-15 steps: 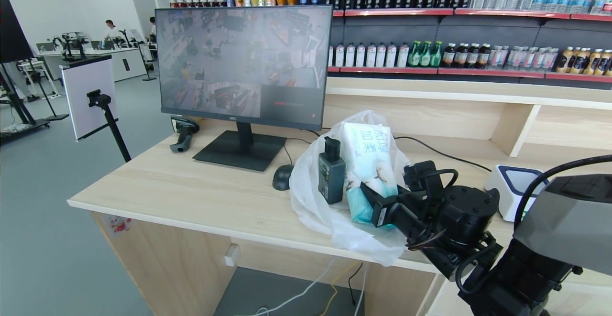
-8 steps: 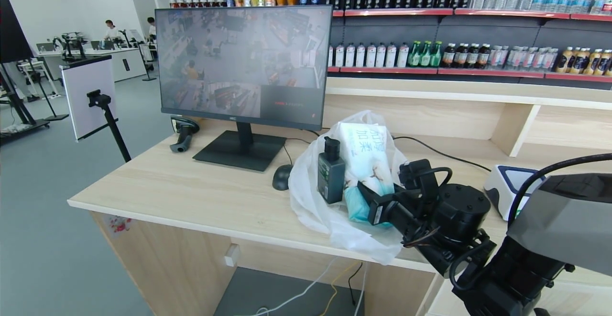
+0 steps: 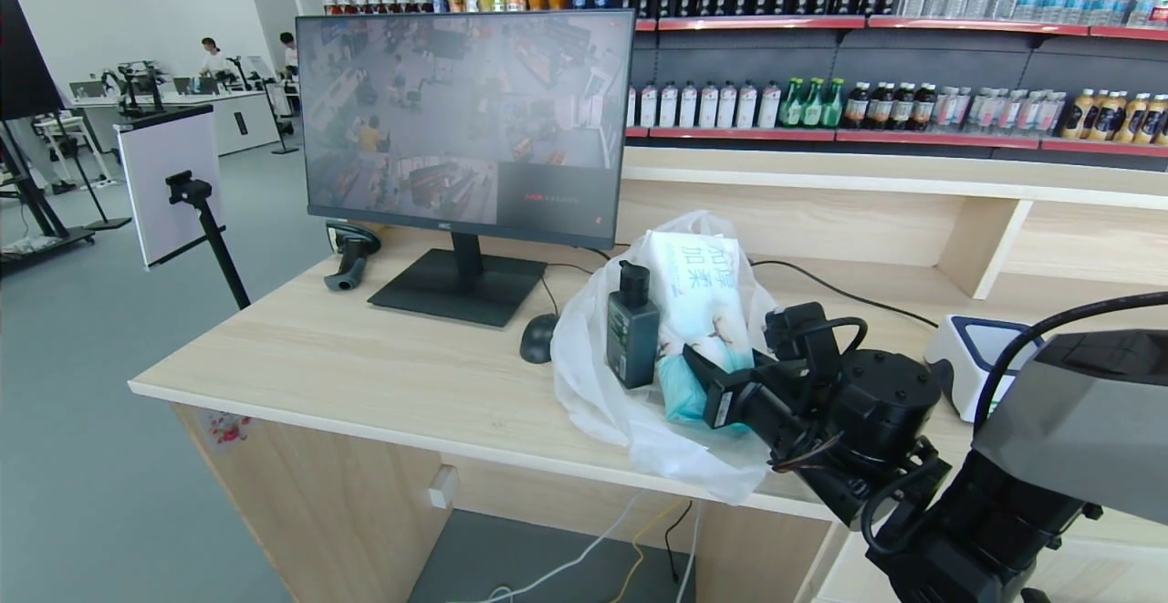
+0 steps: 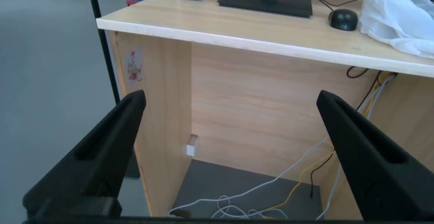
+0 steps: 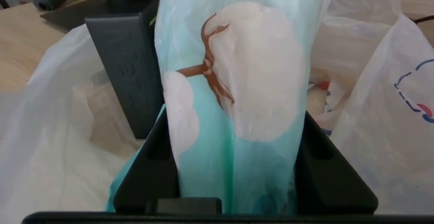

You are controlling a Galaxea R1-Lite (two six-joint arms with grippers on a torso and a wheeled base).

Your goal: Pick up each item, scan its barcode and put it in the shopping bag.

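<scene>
The right end effector (image 3: 710, 382) grips the lower end of the tissue pack (image 3: 698, 297), which stands upright inside the shopping bag (image 3: 593, 393) on the counter (image 3: 365, 375). Just beside it is a dark bottle (image 3: 631, 334), which seems also to be in the bag. The left end effector (image 4: 230, 105) is wide open and holds nothing, about level with the counter's top.

1. The right tool (image 3: 704, 386) clamps the lower end of the tissue pack (image 3: 698, 297), which stands upright in the white shopping bag (image 3: 593, 384).
2. A dark bottle (image 3: 631, 334) stands just beside the pack, in the same bag.
3. The bag sits on the tabletop (image 3: 383, 366), between a mouse (image 3: 538, 337) and a scanner (image 3: 972, 361).
</scene>
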